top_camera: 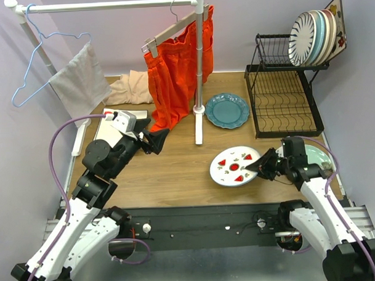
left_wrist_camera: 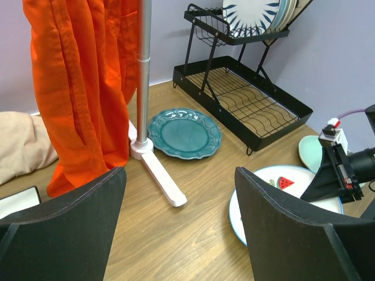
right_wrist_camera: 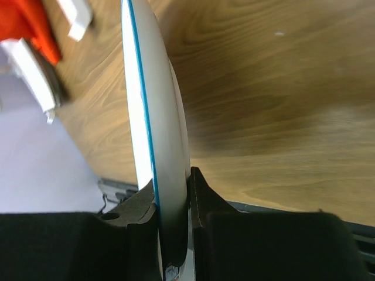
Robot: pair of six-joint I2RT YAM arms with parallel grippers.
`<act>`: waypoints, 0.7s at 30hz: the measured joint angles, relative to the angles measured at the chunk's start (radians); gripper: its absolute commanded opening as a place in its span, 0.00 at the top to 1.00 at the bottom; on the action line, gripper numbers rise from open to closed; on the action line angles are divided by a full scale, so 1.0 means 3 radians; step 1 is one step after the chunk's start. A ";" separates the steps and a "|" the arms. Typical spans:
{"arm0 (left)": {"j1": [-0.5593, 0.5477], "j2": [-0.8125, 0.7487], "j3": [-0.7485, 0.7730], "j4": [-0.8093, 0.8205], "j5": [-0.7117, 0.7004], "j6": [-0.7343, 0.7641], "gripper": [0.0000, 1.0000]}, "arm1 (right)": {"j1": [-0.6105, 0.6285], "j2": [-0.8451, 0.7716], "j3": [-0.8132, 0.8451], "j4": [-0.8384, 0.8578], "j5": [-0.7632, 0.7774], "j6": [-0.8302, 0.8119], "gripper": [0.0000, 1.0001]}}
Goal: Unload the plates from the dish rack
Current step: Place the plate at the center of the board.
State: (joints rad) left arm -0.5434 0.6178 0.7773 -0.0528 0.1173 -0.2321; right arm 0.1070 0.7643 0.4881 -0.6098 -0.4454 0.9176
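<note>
Right claw [top_camera: 257, 167] pinches the rim of a round white blue-edged watermelon-print plate [top_camera: 233, 166] at the wooden table's [top_camera: 176, 172] near right. Left claw [top_camera: 158, 140] is spread. One teal plate [top_camera: 227, 110] and one mint plate [top_camera: 316, 156] are out too, and at least four stacked plates [top_camera: 313, 37] are up in the black wire dish rack [top_camera: 283, 106].

Bare counter [top_camera: 176, 172] lies open in front; behind it the rail's white foot [top_camera: 199, 126] and hanging orange garment [top_camera: 173, 73] bar the way, teal plate [top_camera: 227, 111] just beside the dish rack [top_camera: 284, 109].

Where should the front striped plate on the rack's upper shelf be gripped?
Probably by its top rim, coming from above. The striped plate stands on edge in the dish rack, its back close against the other plates, so only that upper edge looks free.
</note>
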 measured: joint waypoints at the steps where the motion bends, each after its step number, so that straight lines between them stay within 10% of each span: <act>1: 0.0000 0.0000 0.0000 0.0000 0.0000 0.0000 0.16 | -0.0001 -0.0015 -0.0028 -0.0022 0.0069 0.0041 0.99; 21: 0.0000 -0.0001 0.0000 0.0000 0.0000 0.0000 0.16 | 0.0011 0.0010 -0.0181 0.0128 0.0810 0.0683 0.70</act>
State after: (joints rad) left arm -0.5434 0.6174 0.7773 -0.0528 0.1173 -0.2321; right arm 0.1104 0.7673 0.4339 -0.5713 -0.2024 1.1225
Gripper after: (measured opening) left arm 0.840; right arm 0.245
